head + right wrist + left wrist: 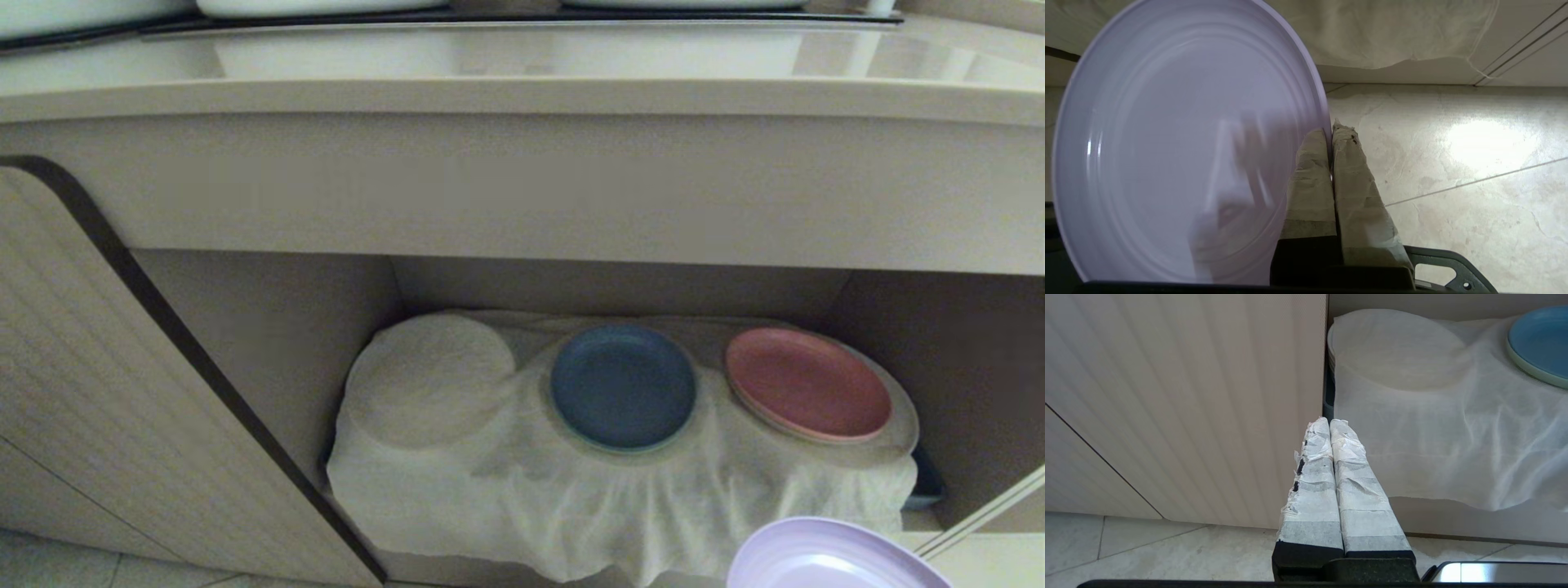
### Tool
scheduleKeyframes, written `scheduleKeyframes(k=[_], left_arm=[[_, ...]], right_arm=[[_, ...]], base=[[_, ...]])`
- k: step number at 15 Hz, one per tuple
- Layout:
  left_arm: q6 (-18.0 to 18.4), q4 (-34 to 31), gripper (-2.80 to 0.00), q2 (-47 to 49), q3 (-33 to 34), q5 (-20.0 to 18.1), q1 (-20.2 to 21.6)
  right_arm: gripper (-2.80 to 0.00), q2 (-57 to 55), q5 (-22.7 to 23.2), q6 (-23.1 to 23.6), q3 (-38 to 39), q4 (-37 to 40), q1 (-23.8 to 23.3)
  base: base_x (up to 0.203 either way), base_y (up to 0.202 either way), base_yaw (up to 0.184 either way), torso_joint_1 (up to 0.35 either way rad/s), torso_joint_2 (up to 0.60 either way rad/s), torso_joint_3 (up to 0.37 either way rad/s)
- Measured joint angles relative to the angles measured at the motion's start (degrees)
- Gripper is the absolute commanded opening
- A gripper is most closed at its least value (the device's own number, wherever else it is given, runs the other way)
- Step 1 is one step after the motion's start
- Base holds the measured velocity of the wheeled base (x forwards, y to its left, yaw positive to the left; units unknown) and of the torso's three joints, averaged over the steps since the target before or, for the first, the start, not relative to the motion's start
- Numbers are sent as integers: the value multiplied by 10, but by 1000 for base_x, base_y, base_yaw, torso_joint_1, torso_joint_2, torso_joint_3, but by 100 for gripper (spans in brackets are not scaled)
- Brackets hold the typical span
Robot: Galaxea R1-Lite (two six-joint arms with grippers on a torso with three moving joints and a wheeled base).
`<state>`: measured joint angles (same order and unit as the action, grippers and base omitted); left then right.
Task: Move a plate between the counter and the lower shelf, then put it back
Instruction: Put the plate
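I'm carrying the plate (1180, 147), its rim pinched in the right gripper (1331, 134), below the shelf's (653, 490) front edge; next, lift it to the tabletop (522, 65). Left fingers (1345, 457) are pressed together.

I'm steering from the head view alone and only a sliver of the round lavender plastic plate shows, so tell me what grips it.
Observer: The right gripper is shut on the round lavender plastic plate, pinching its rim.
Operator: Report what lies beneath it.
Observer: Pale tiled floor, in front of the cabinet.
Operator: Now locate the left gripper.
Observer: The left gripper is shut and empty, low beside the ribbed beige cabinet door, pointing toward the wrinkled white cloth.
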<state>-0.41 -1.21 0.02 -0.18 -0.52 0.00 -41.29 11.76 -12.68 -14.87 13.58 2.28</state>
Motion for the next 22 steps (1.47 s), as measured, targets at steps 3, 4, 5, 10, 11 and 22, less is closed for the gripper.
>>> scheduleKeyframes(k=[3, 4, 5, 10, 11, 22], left_arm=[[0, 0, -280, 0, 0, 0, 0], [0, 0, -280, 0, 0, 0, 0], [0, 0, -280, 0, 0, 0, 0], [0, 0, -280, 0, 0, 0, 0], [0, 0, -280, 0, 0, 0, 0], [0, 0, -280, 0, 0, 0, 0]], right_arm=[[-280, 5, 0, -1, 1, 4, -1], [-280, 6, 0, 0, 1, 6, -2], [-280, 7, 0, 1, 1, 10, -2], [-280, 8, 0, 2, 3, 21, -2], [-280, 8, 0, 1, 2, 19, -2], [-280, 7, 1, 1, -3, 19, -1]], base=[[0, 0, 0, 0, 0, 0], [0, 0, 0, 0, 0, 0], [0, 0, 0, 0, 0, 0], [0, 0, 0, 0, 0, 0], [0, 0, 0, 0, 0, 0], [0, 0, 0, 0, 0, 0]])
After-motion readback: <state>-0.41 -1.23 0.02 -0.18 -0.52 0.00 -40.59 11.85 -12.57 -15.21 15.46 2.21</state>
